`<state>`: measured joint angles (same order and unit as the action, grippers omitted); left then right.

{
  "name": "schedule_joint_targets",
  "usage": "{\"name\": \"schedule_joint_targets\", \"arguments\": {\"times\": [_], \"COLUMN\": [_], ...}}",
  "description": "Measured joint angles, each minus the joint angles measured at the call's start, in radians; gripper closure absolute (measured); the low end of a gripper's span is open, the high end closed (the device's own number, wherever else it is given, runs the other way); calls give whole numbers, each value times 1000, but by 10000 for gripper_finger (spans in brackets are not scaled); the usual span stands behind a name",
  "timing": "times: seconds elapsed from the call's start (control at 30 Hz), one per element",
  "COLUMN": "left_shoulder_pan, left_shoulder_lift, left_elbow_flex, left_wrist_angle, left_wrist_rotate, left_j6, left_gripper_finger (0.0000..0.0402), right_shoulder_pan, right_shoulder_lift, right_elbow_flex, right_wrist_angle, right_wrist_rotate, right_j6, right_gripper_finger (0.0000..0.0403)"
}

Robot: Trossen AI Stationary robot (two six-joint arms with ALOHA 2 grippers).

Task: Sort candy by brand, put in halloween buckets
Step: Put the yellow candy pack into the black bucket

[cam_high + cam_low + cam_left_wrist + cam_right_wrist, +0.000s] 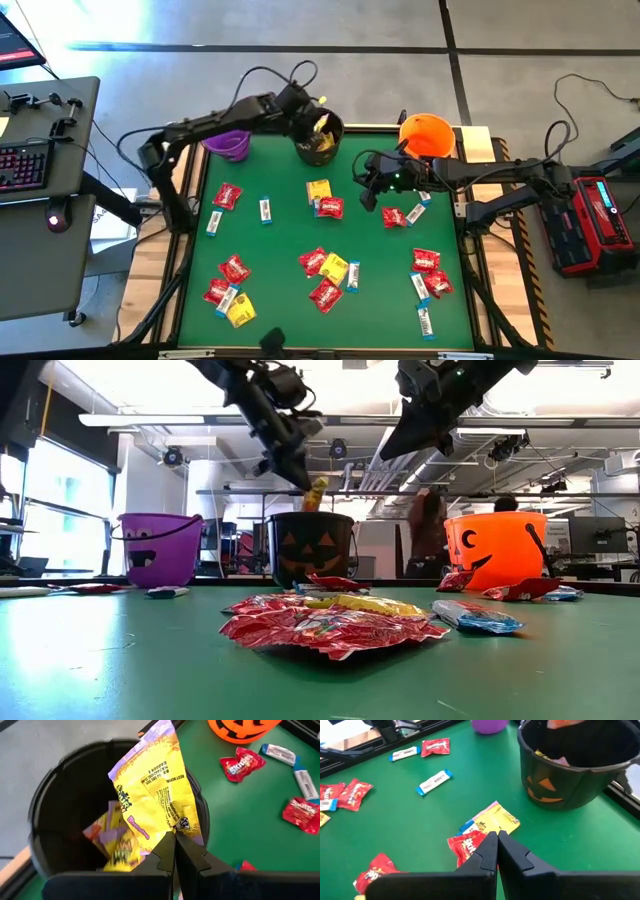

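Note:
My left gripper [175, 836] is over the black bucket [320, 143] at the table's far edge, shut on a yellow candy packet [150, 790]. The packet hangs at the bucket's mouth [316, 493], and more yellow packets [117, 845] lie inside the bucket. My right gripper [496, 835] is shut and holds nothing. It hovers [366, 198] above a yellow packet [495, 821] and a red packet [465, 844] lying on the mat. The purple bucket [230, 145] stands left of the black one and the orange bucket [425, 133] right of it. My left gripper pinches the yellow packet by one corner [174, 827] between its two fingertips. The fingers slant downward over the bucket from the table's left. The packet is lifted clear of the table, with its free end at the black bucket's open mouth.
Red packets [228, 195], yellow packets [240, 311] and white-and-blue bars [265, 208] lie scattered over the green mat [280, 240]. They lie thickest at the near left, near middle and near right [430, 275]. A desk with a keyboard [25, 165] stands to the left.

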<state>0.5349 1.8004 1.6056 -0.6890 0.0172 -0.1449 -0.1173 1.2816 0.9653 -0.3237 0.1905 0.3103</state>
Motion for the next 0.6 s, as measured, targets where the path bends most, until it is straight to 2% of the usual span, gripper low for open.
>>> {"name": "schedule_joint_targets", "arguments": {"times": [0.2,0.43,0.6], "left_shoulder_pan": [11,23,22], "left_shoulder_lift": [80,102,102], "left_elbow_flex": [53,54,54], "left_wrist_angle": [-2,-7,-3], "left_wrist_rotate": [5,6,6], "left_j6": [21,64,97], "left_gripper_finger": [401,400,378], "right_shoulder_pan": [0,0,0], "right_shoulder_lift": [0,0,0], "right_elbow_flex": [0,0,0], "right_wrist_angle": [0,0,0], "right_wrist_rotate": [1,14,27], "right_j6": [6,8,28], "right_gripper_finger": [403,403,403]}}
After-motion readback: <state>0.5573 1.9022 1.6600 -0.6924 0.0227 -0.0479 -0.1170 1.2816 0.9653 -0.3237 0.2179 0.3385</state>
